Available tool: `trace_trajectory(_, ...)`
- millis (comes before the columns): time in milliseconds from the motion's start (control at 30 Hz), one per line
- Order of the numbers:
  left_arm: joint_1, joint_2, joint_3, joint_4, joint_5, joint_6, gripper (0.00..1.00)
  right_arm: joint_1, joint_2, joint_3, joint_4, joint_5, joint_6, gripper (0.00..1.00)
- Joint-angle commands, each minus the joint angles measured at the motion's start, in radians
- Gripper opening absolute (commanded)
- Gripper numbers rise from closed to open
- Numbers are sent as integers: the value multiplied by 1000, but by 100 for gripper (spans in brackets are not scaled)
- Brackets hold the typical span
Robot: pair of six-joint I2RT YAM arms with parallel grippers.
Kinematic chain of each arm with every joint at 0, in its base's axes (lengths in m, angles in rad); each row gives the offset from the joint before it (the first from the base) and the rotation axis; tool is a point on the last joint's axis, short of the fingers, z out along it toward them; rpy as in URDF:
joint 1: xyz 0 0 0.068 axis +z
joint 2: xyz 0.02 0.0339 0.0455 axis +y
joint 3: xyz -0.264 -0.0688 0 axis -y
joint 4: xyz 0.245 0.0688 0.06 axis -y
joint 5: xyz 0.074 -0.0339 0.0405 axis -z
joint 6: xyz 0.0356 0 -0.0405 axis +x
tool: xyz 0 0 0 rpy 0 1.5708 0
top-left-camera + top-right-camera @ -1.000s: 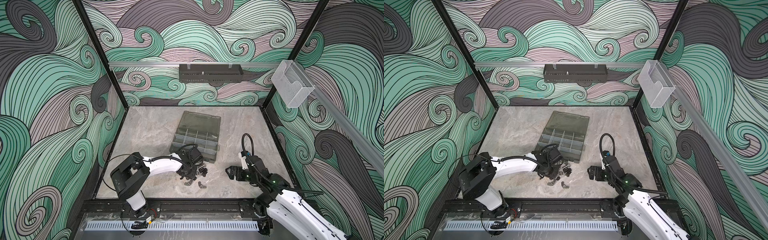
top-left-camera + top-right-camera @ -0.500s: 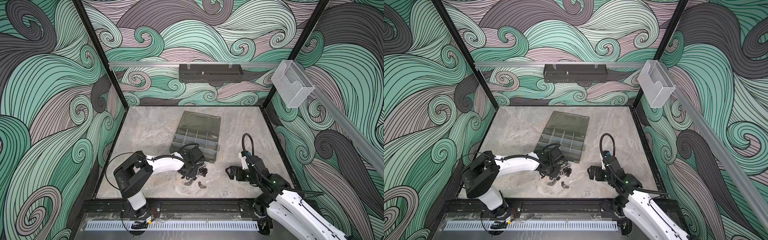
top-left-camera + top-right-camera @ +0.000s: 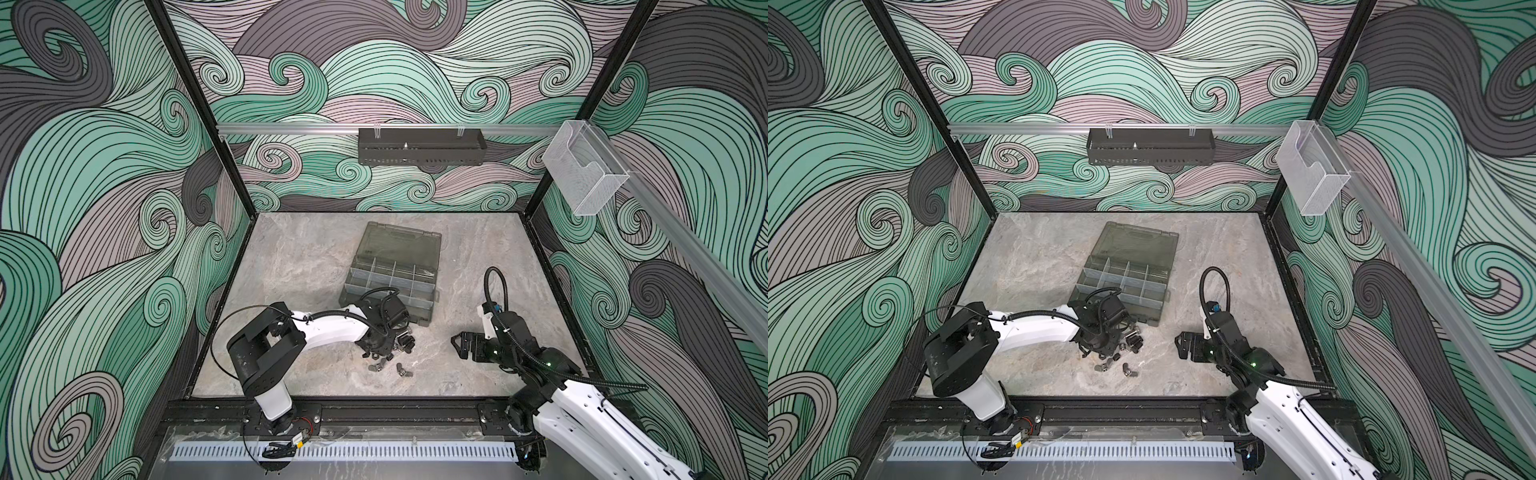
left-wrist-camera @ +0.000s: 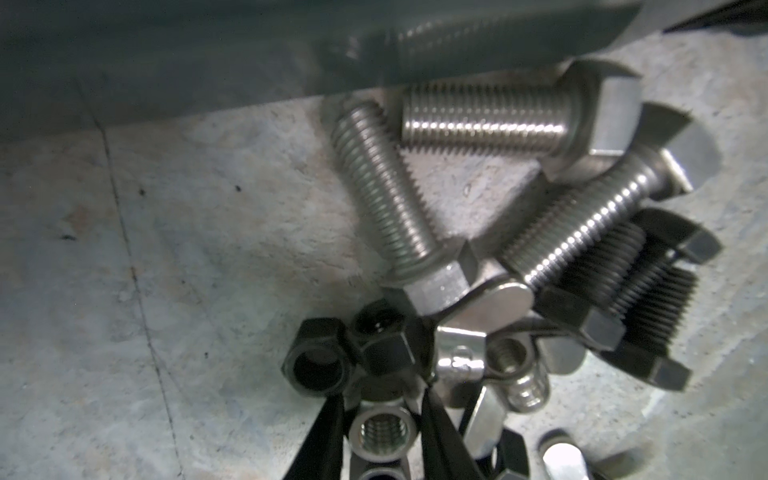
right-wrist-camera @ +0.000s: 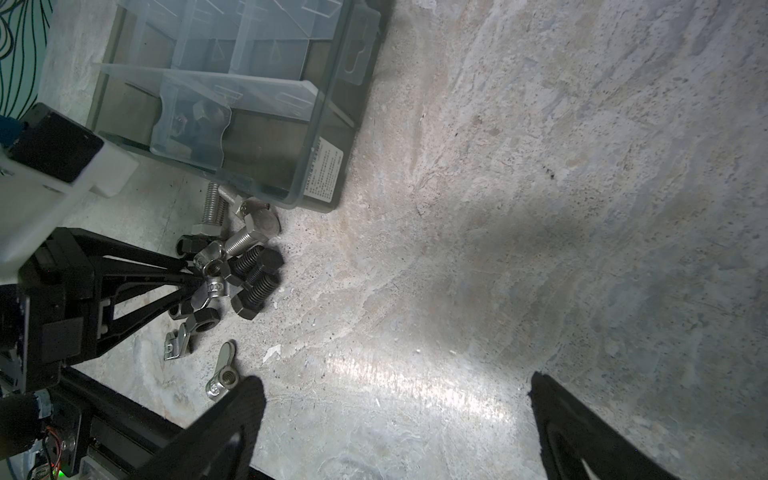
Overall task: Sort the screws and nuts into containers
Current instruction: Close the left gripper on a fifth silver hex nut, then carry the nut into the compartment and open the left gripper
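Left wrist view: picking step. The left hand [image 4: 378, 395] straddles a silver nut [image 4: 380, 432] in the pile [image 5: 245, 266] beside the containers [image 3: 374, 271], near the table's [image 3: 299, 266] front edge; pinched or not, I cannot tell. Right hand [image 3: 465, 347] spread. Next probably calls for lifting that nut alone.

A: Colours on the walls [image 3: 104, 208]?
B: Mint green, dusty pink, dark grey; swirling waves lined in black.
A: And the table [image 3: 299, 257]?
B: Pale grey, veined like marble.
A: The organiser case [image 3: 399, 249]?
B: Smoky grey, translucent.
A: The screws [image 4: 482, 120]?
B: Silver on some, black on others.
A: Same for the nuts [image 4: 384, 351]?
B: Same: black and shiny silver.
A: The tray [image 3: 419, 145]?
B: Black, perforated.
A: The arms [image 3: 332, 330]?
B: White shells, black joints.
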Motion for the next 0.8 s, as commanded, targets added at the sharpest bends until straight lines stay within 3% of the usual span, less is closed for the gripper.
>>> trace_trajectory(0,-6,-25,-14,-48,-30,4,27,6,-7,-12,-6,2,7,99)
trace_trajectory(433,16,-169,91,-85,-75,16,27,6,-13,-11,-8,2,9,99)
trace_trajectory(767,191,-64,252,-49,-93,115,27,6,-19,-6,-14,2,8,99)
